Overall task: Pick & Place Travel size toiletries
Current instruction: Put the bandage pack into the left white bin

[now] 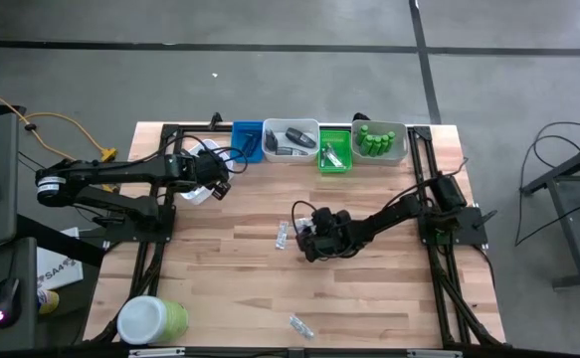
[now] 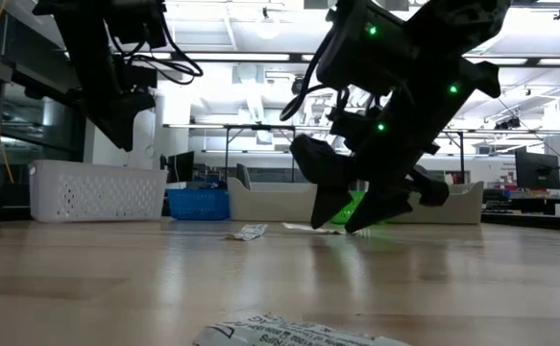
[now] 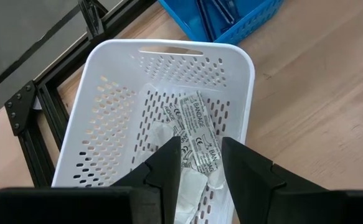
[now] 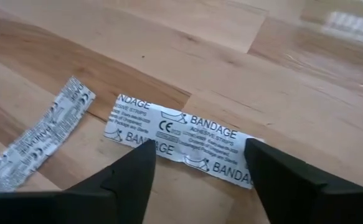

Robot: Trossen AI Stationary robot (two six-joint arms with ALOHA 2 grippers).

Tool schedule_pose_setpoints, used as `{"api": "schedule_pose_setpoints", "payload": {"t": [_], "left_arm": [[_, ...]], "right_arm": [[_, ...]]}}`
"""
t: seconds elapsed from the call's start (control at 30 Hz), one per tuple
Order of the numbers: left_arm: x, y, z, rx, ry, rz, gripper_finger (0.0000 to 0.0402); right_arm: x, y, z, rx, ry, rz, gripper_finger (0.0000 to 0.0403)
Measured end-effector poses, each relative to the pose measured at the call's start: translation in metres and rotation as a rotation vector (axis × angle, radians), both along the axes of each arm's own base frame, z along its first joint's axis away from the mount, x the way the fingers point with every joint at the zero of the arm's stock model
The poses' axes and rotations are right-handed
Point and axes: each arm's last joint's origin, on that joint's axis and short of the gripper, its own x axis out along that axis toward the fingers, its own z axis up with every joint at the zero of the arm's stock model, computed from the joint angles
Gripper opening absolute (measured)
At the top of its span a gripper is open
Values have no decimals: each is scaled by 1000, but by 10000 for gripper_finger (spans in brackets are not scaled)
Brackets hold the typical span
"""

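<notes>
My left gripper [image 3: 201,146] [image 1: 213,187] hangs open over the white perforated basket [image 3: 106,124] [image 1: 194,193] near the table's left edge. Several silvery bandage sachets [image 3: 197,127] lie flat on the basket's bottom. My right gripper [image 4: 198,144] [image 1: 307,242] is open and low over the middle of the table, one finger on either side of a flat bandage sachet [image 4: 181,140]. A second sachet [image 4: 35,140] [image 1: 282,236] lies beside it. A third sachet [image 1: 299,325] [image 2: 289,332] rests near the table's near edge.
Along the far edge stand a blue tray [image 1: 248,139] with razors, a white tray [image 1: 290,139] with dark pieces, a green tray [image 1: 334,154] and a pale tray with green bottles [image 1: 379,141]. The big green jar with white lid [image 1: 150,320] stands at the near left corner.
</notes>
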Motion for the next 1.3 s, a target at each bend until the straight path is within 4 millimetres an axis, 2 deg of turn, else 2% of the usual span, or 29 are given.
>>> {"api": "schedule_pose_setpoints", "payload": {"t": [0.23,0.43,0.63,0.83,1.0,1.23,1.3], "left_arm": [[0,0,0,0,0,0,116],[0,0,0,0,0,0,116],[0,0,0,0,0,0,116],[0,0,0,0,0,0,116],[0,0,0,0,0,0,116],[0,0,0,-14,-4,-5,116],[0,-1,0,-21,-6,-8,116]], "right_arm": [[-3,-4,-2,15,77,39,175],[-3,-9,-3,33,112,52,127],[-1,-15,-3,106,115,55,120],[0,-19,-4,107,119,50,118],[0,-22,-4,112,132,61,82],[0,-22,-4,113,144,91,13],[0,-22,-4,109,147,98,7]]}}
